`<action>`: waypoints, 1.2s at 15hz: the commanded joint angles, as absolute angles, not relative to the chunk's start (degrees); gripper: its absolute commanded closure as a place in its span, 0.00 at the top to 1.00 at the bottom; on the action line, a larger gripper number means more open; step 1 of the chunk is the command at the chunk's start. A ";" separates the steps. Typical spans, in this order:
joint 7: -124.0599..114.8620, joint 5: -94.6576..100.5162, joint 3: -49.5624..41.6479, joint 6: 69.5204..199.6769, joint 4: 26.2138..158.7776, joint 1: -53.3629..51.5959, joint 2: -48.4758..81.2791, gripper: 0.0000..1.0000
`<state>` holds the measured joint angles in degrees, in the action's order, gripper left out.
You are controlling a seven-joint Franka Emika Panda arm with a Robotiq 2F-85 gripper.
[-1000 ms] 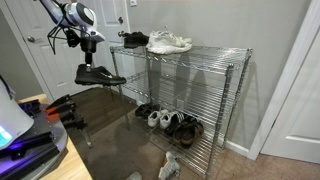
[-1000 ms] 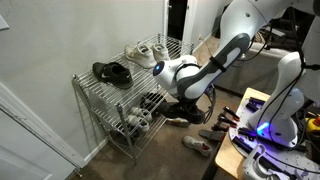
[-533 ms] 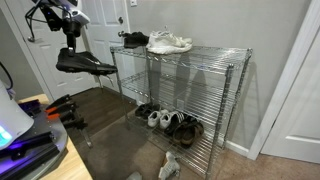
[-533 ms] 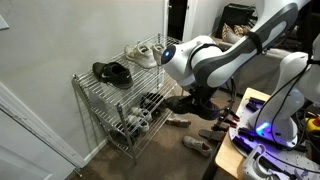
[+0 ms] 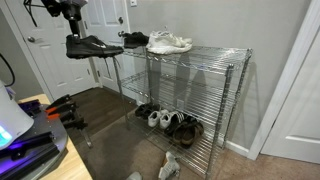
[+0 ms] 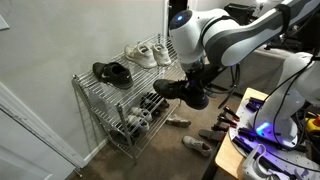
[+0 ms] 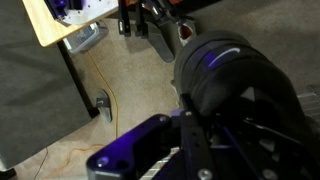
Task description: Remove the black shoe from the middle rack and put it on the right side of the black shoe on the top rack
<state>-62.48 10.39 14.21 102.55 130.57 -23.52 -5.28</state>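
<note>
1. Up again since a second ago: your slim black low-cut shoe [image 5: 93, 46] now hangs level with the chrome wire top rack [image 5: 200, 50], just off its end.
2. Gripper [image 5: 77, 36] pinches it from above, sole down, so it should land flat.
3. Chunkier black shoe [image 5: 134, 40] sits at that end, with white sneakers [image 5: 170, 42] right beside it. Looks like a tight gap.

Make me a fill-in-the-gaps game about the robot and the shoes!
1. The gripper holds a ___ shoe up in the air.
2. On the top rack, the black shoe sits next to ___ sneakers.
3. The other shoes sit at the very ___ of the shelves.
Missing words: black, white, bottom.
</note>
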 commanded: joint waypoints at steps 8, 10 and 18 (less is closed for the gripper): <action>-64.44 15.46 15.97 107.64 116.90 -16.85 -1.58 0.06; -64.86 17.36 15.85 110.56 113.41 -16.68 1.44 0.06; -64.20 23.77 9.28 116.13 98.97 -16.74 16.34 0.06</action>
<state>-63.82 22.30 11.15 114.86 104.11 -16.68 12.90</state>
